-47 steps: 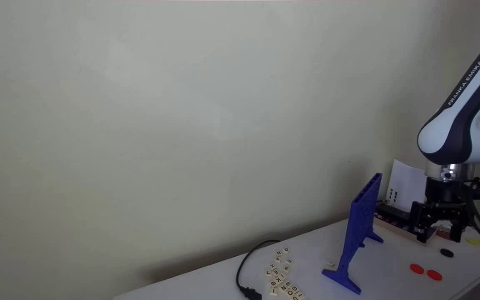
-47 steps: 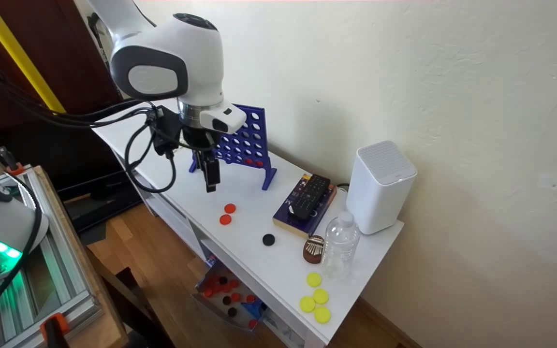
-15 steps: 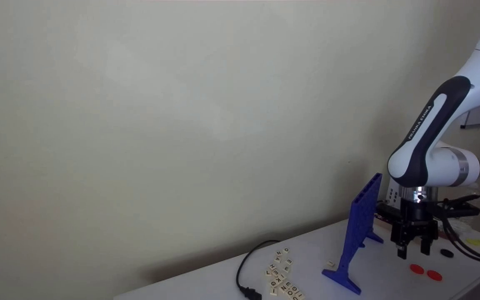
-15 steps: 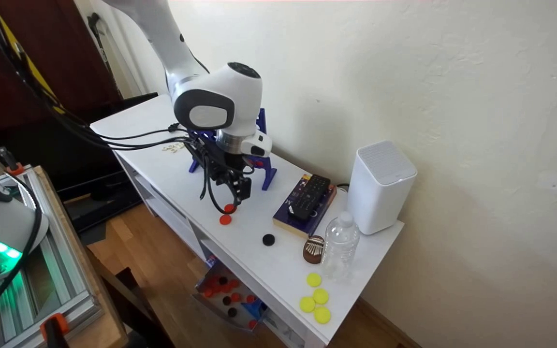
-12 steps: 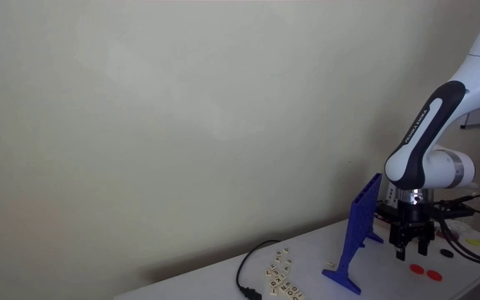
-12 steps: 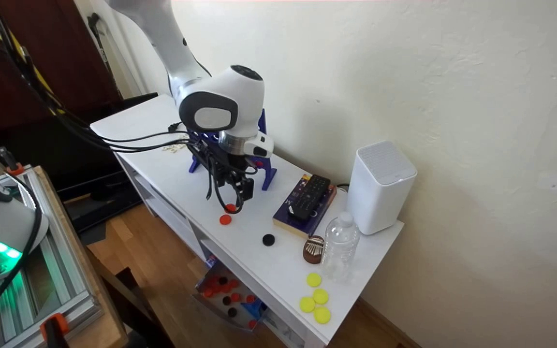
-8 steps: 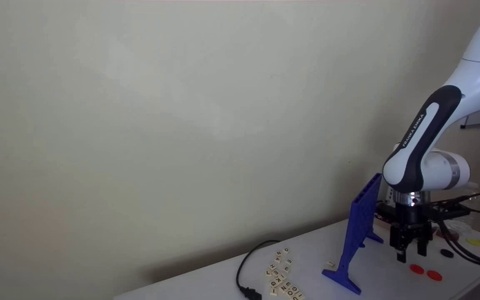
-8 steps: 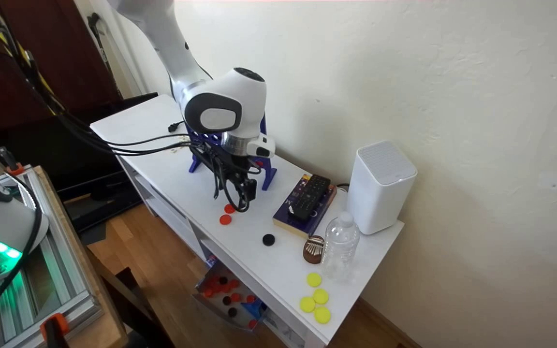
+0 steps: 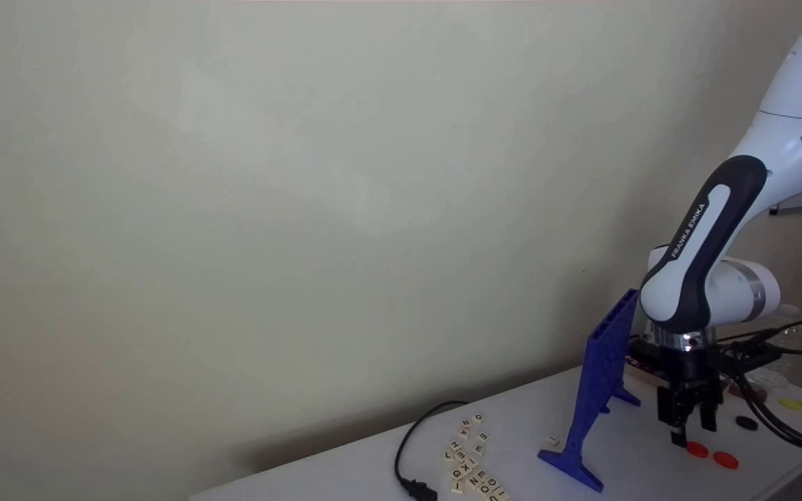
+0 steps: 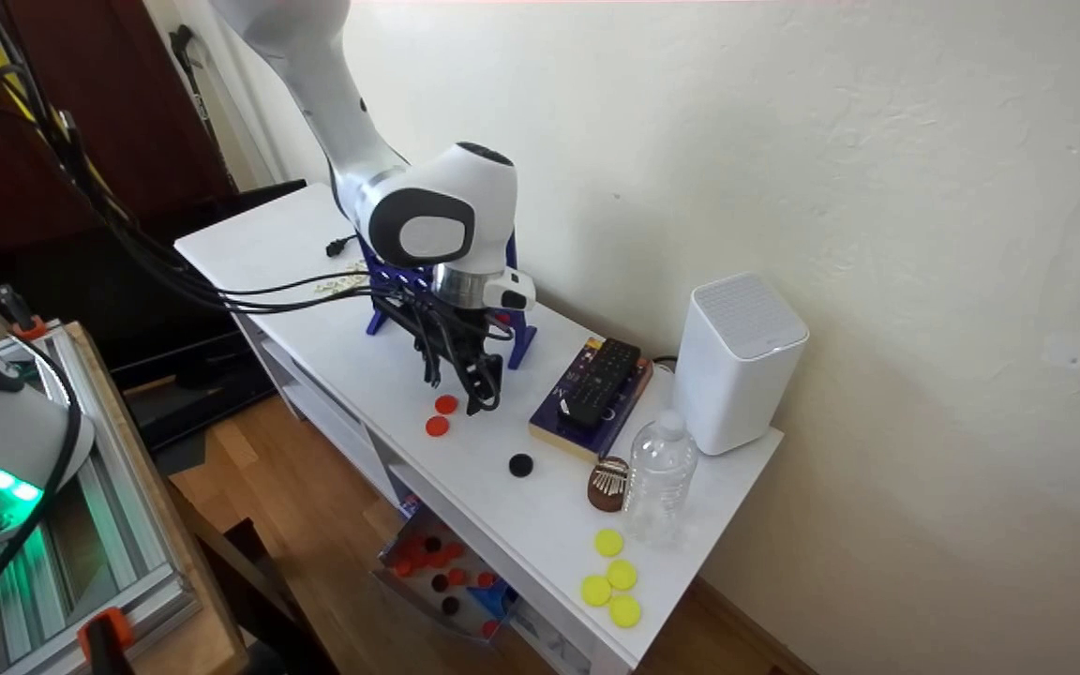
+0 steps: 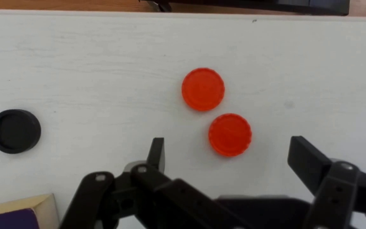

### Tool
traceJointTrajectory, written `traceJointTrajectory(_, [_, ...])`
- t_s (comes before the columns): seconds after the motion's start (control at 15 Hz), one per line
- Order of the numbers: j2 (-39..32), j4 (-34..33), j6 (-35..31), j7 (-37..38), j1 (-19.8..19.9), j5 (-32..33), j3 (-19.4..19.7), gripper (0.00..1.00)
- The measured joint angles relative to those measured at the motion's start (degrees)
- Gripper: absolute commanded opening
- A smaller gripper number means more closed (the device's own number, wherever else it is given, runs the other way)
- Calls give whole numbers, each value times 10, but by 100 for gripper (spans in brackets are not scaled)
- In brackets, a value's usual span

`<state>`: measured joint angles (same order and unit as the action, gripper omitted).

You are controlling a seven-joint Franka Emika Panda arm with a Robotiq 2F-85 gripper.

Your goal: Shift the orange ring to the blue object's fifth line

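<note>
Ring to be shifted, which I take as the nearer of two orange-red discs, lies flat on the worktop, near its front long edge, the one away from the wall. Being round, it has no long axis to match. I judge the coming grasp to turn on one relation: the ring sits about midway between the lines of the two jaws and, in the wrist view, slightly past them toward the front edge. Second ring: just beside the first, closer to that edge, a narrow strip of surface between them; a jaw might brush it. The gripper has its jaws spread wide, holding nothing, set to close roughly along the front edge; their exact height I cannot tell. Black disc: apart from the rings, toward the front corner where the yellow discs lie. Blue object: upright on its feet, on the side of the rings away from that corner, with slots along its top; from which end I should count the fifth is not given. The arm slopes down to a vertical wrist, so I expect to need only a small trim and a lowering.
</note>
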<state>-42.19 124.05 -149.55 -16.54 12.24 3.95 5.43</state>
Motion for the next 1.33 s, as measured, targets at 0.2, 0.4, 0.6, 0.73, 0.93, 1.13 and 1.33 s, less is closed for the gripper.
traceJointTrajectory(0.2, [-7, -1, 1, 1, -6, 11, 7, 97])
traceJointTrajectory(0.4, [-12, -2, 1, 1, -7, 17, 10, 99])
traceJointTrajectory(0.6, [-15, -4, 1, 1, -7, 17, 10, 99])
traceJointTrajectory(0.73, [-17, -7, 1, 1, -7, 17, 10, 92])
traceJointTrajectory(0.93, [-20, -9, 1, 1, -7, 17, 10, 76])
traceJointTrajectory(1.13, [-21, -14, 6, 1, -7, 17, 11, 90])
traceJointTrajectory(1.33, [-21, -19, 14, 1, -7, 17, 11, 100])
